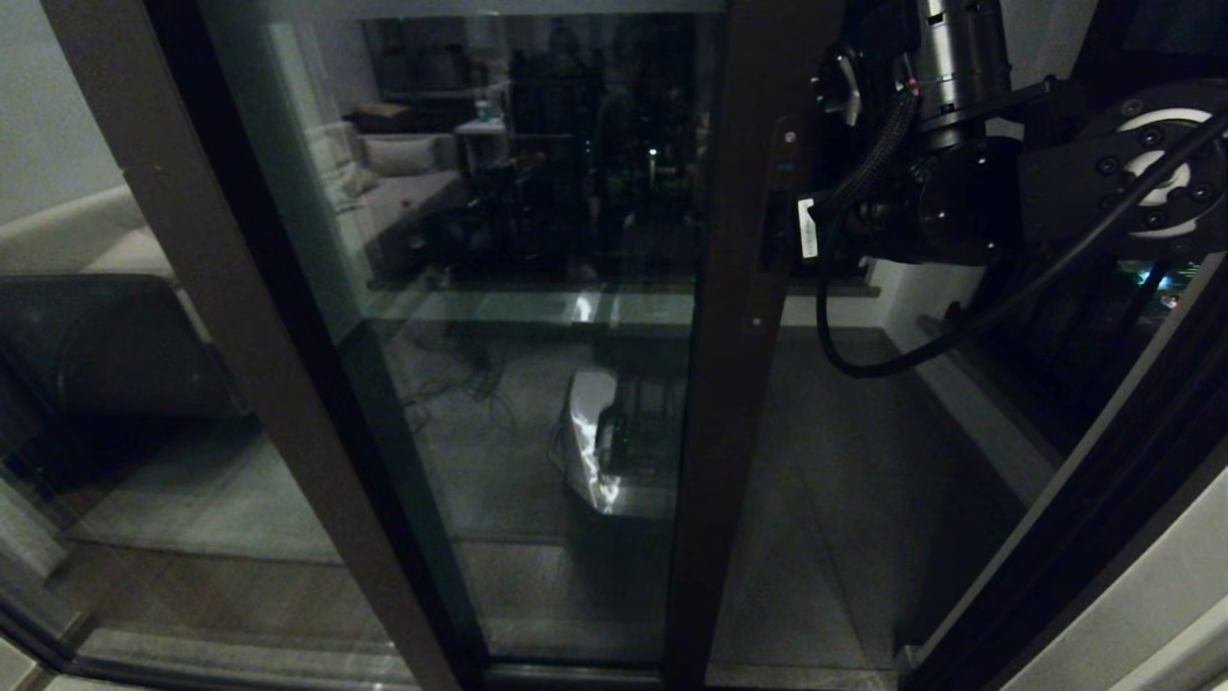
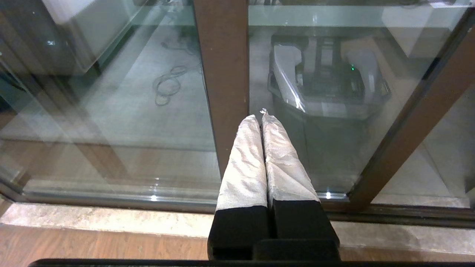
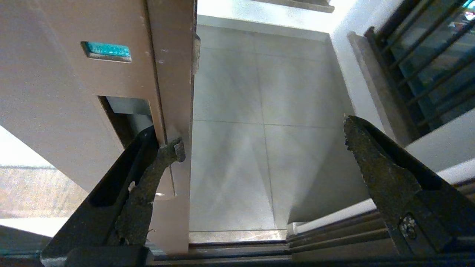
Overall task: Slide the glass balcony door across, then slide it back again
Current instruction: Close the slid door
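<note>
My right gripper (image 3: 259,137) is nearest to hand, up at the door's leading edge; fingers spread wide, grasping nothing; one fingertip (image 3: 169,150) is hooked into the recessed slot handle (image 3: 128,115) and bears on the stile edge, the other hangs free over the balcony floor (image 3: 259,111). In the head view the right arm (image 1: 950,202) reaches in from the upper right to that same stile (image 1: 739,336). My left gripper (image 2: 261,116) is parked low, clenched on nothing, wrapped fingers (image 2: 245,163) pressed together, pointing at the bottom track (image 2: 111,202) and a brown post (image 2: 222,74) of the glazing.

The glass balcony door (image 1: 518,336) stands w/ its handle stile roughly mid-opening; a clear gap shows btwn that stile and the dark frame (image 1: 1084,499) at the right, tiles visible straight through it; so the door is partly slid, not shut. My read: I'm mid-slide w/ the fingertip pushing or pulling on the slot; which leg of the task this is, across or back, I can't tell from here; at least the rest of this stroke is left, poss. the whole return too.

Further out: balcony floor, then the black-barred railing (image 3: 419,66) along its far right side; the glass reflects a sofa and my own base.

Writing: none legible; only a small teal indicator tab (image 3: 107,50) above the slot, no text on it; a white tag (image 1: 808,228) on my arm, unreadable.
</note>
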